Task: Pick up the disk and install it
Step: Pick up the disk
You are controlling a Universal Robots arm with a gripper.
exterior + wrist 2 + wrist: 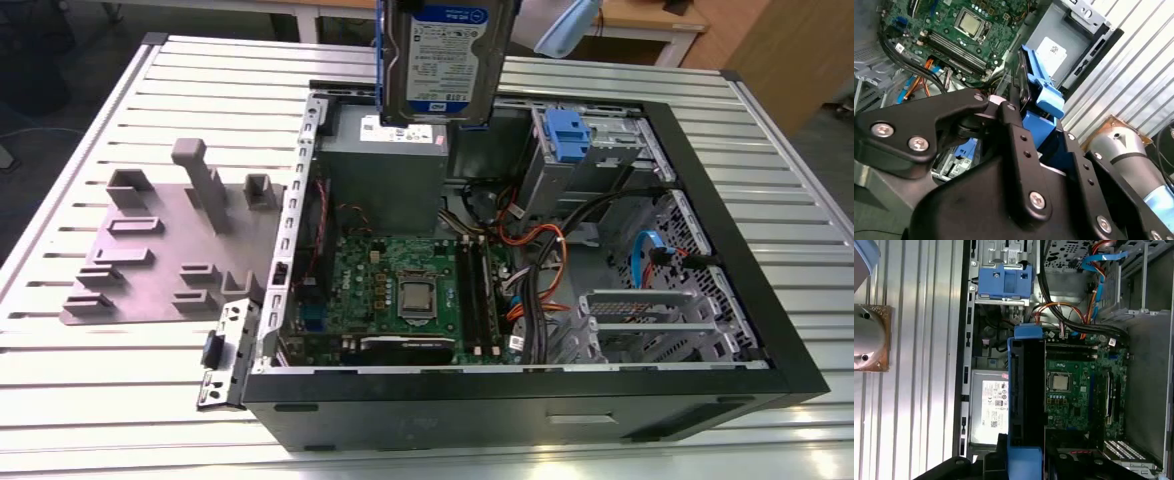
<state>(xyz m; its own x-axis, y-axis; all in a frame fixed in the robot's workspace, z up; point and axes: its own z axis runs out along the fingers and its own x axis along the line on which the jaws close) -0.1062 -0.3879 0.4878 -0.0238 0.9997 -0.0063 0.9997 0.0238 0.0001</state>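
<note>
The disk (441, 55) hangs on edge above the open computer case (534, 400), at twelve o'clock in the exterior view. Its label faces the camera, and its lower edge is over the grey box with the white sticker (387, 165).

The step in hand looks like carrying the disk over the case. To do that well, I judge the disk should be held square and upright, without swinging. The grip should stay on the blue frame, not on the label face. The disk's lower edge should stay clear of the grey box and of the orange cables (534, 240) at five o'clock from it.

In the second wrist view the gripper (1035, 117) is clamped on the disk. Its black fingers (1019, 145) press on either side of the blue frame. The disk sticks out beyond the fingertips toward the case floor. The first wrist view shows it edge-on between the jaws.

In the exterior view the blue latch (567, 135) sits at four o'clock from the disk. The circuit board (400, 290) lies at six o'clock. A grey plate with pegs (147, 250) rests on the slatted table (107, 400) at eight o'clock.
</note>
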